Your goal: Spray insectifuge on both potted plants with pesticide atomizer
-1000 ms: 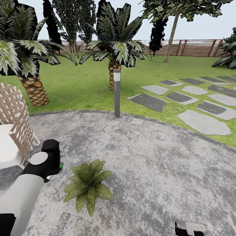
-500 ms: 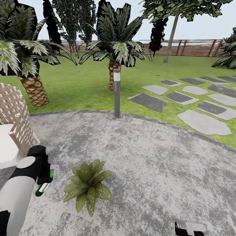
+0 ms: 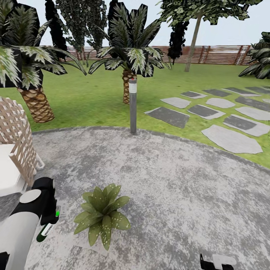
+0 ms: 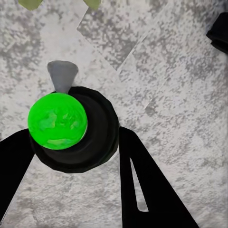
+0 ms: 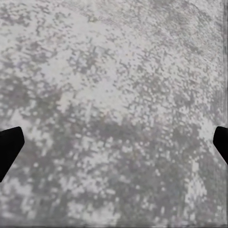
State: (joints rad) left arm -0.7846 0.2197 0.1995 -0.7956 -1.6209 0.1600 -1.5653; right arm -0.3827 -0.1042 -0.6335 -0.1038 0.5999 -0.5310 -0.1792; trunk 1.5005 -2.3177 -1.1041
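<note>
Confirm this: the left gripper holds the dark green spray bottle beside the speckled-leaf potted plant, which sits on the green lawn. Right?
Not quite. The speckled-leaf potted plant sits on the grey stone patio, not the lawn, as the head view shows. The left gripper does hold the dark green spray bottle beside it.

Open patio (image 3: 180, 195) right of the potted plant (image 3: 101, 213); wicker chair (image 3: 17, 150) crowds the left

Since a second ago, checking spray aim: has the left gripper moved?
Yes. The left gripper, holding the spray bottle, dropped lower and away from the potted plant.
</note>
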